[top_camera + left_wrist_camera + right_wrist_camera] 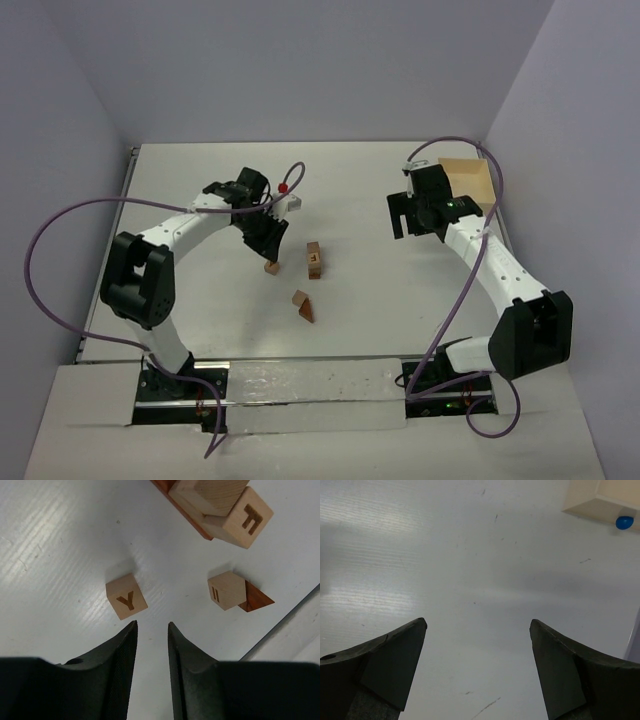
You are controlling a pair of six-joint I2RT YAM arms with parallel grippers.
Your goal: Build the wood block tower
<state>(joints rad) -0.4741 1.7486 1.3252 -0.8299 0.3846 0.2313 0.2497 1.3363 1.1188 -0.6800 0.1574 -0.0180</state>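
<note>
The wood block tower point(314, 258) stands mid-table; in the left wrist view it is a tan lettered cube point(245, 520) and a tan oblong point(215, 495) against a reddish-brown bar point(182, 511). A tan cube marked Y point(271, 267) lies just ahead of my left gripper point(264, 248), left of its fingertip line point(126, 596). Another tan cube point(226, 590) rests against a reddish-brown wedge point(256, 600), nearer the arms point(302, 304). My left gripper point(151, 626) is narrowly open and empty. My right gripper point(412, 216) is wide open and empty point(478, 625) over bare table.
An open light-wood box point(466, 180) sits at the back right by the right gripper; its outer wall has a blue knob point(624, 522). A red ball point(284, 187) and a white piece point(291, 203) are mounted on the left gripper. The table's front rail point(295, 625) is near.
</note>
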